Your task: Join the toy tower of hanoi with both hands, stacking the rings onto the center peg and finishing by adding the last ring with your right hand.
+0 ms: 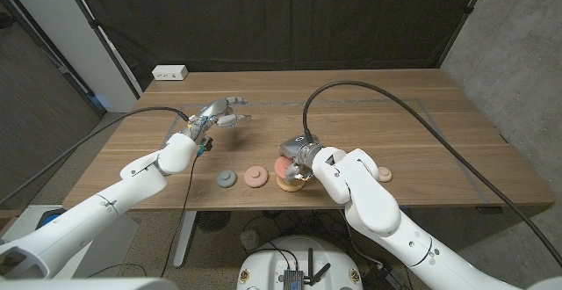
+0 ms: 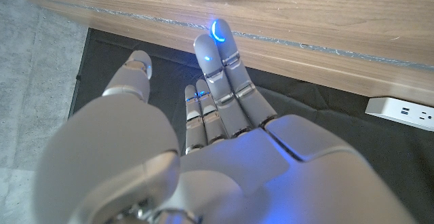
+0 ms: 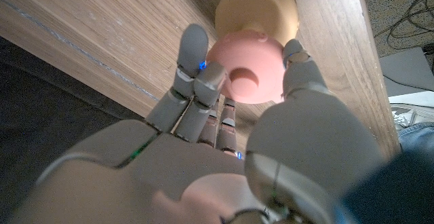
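Wooden table, dark curtain behind; white power strip at its far left corner. Left hand: raised, fingers apart, holding nothing. Grey ring and pink ring near front edge (side by side). Right hand: fingers clamped on red ring over tan base.

On the table, the base sits at six o'clock near the front edge. Two rings lie just at its nine o'clock, another ring at three. A power strip lies far at eleven.
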